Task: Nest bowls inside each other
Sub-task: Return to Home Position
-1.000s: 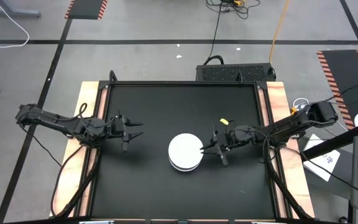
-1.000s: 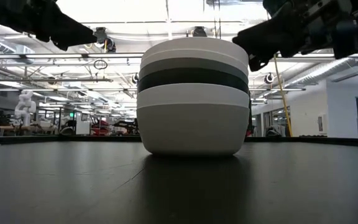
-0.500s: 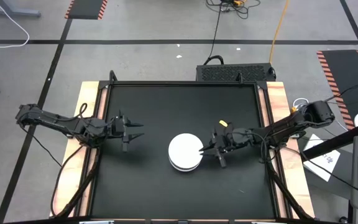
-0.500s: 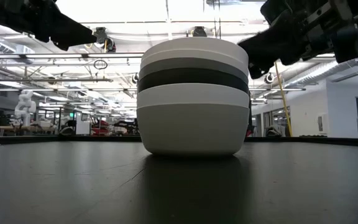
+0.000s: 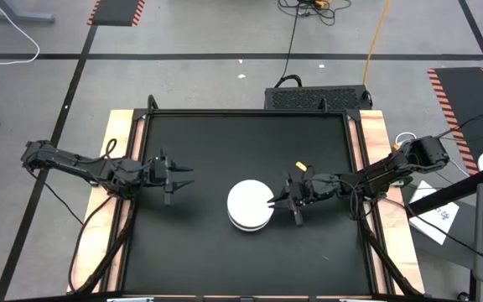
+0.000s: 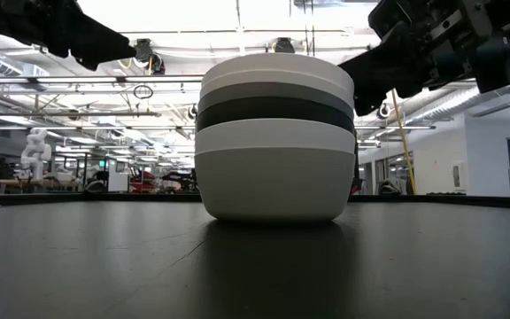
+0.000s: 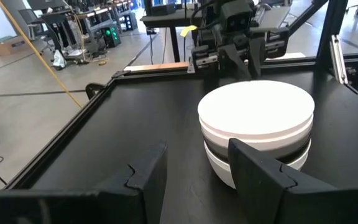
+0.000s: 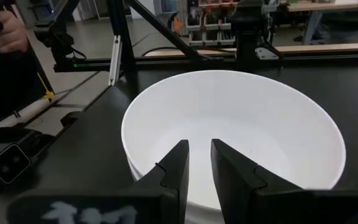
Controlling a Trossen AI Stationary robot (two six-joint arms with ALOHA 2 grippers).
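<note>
**Nested stack of small round bowls (image 5: 249, 204) sitting centrally on the black tabletop (image 5: 225, 143).**
A white bowl (image 6: 277, 69) is topping it; right gripper (image 5: 273, 201), fingers narrowly apart, is hovering empty just beside; left gripper (image 5: 189, 174), fingers spread, is waiting well apart.
</note>
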